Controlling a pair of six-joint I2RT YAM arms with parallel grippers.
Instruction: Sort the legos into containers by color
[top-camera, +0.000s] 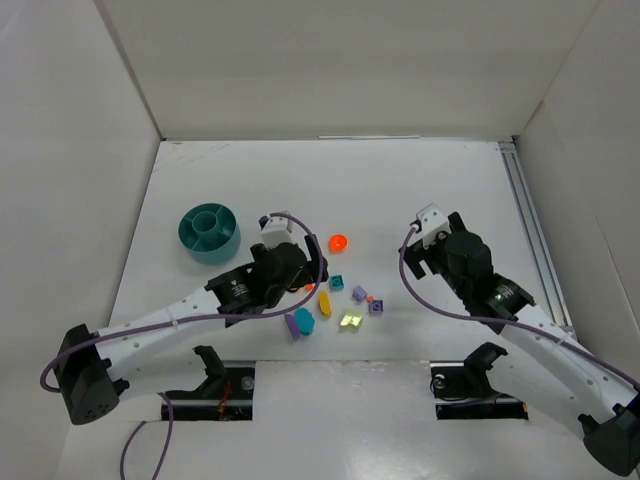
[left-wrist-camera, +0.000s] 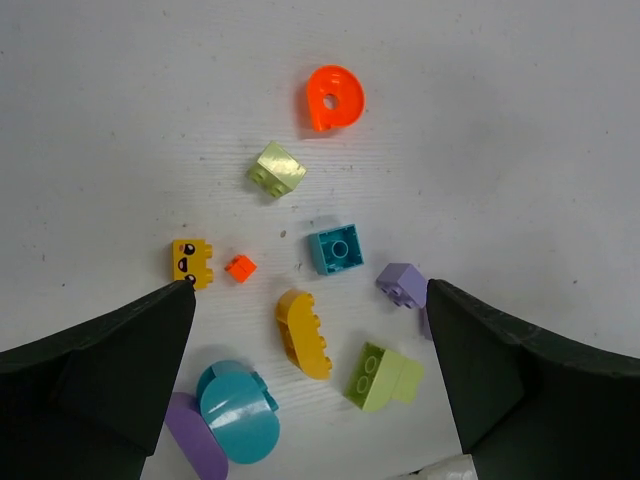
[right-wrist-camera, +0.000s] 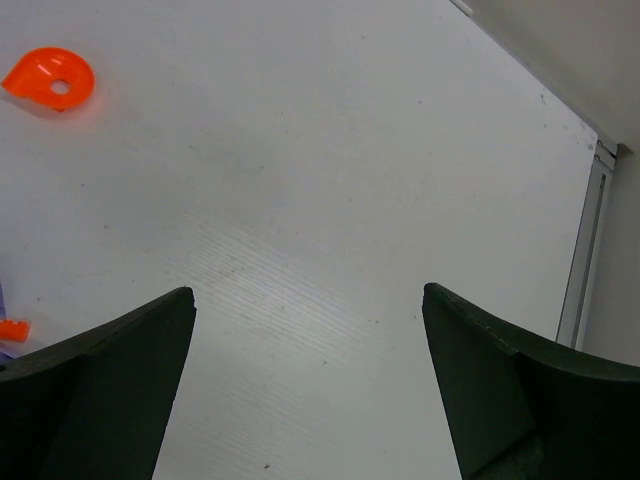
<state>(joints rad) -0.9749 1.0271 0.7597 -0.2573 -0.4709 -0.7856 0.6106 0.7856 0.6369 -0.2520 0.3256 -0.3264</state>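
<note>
The teal dish (top-camera: 208, 230) stands at the left, with nothing seen inside it. The legos lie loose in a cluster on the table. They include an orange round piece (left-wrist-camera: 333, 98), a lime block (left-wrist-camera: 277, 169), a yellow face block (left-wrist-camera: 191, 262), a tiny orange piece (left-wrist-camera: 240, 267), a teal square (left-wrist-camera: 336, 249), a purple block (left-wrist-camera: 402, 283), a yellow curved piece (left-wrist-camera: 303, 333), a lime green block (left-wrist-camera: 384, 377), a teal round-topped piece (left-wrist-camera: 236, 410) and a purple piece (left-wrist-camera: 190, 435). My left gripper (left-wrist-camera: 310, 290) hovers open above the cluster, holding nothing. My right gripper (right-wrist-camera: 308, 290) is open and empty over bare table to the right.
White walls enclose the table on three sides. A metal rail (top-camera: 530, 230) runs along the right edge. The orange round piece (right-wrist-camera: 50, 80) shows at the far left of the right wrist view. The dish sits behind the left arm (top-camera: 170, 325).
</note>
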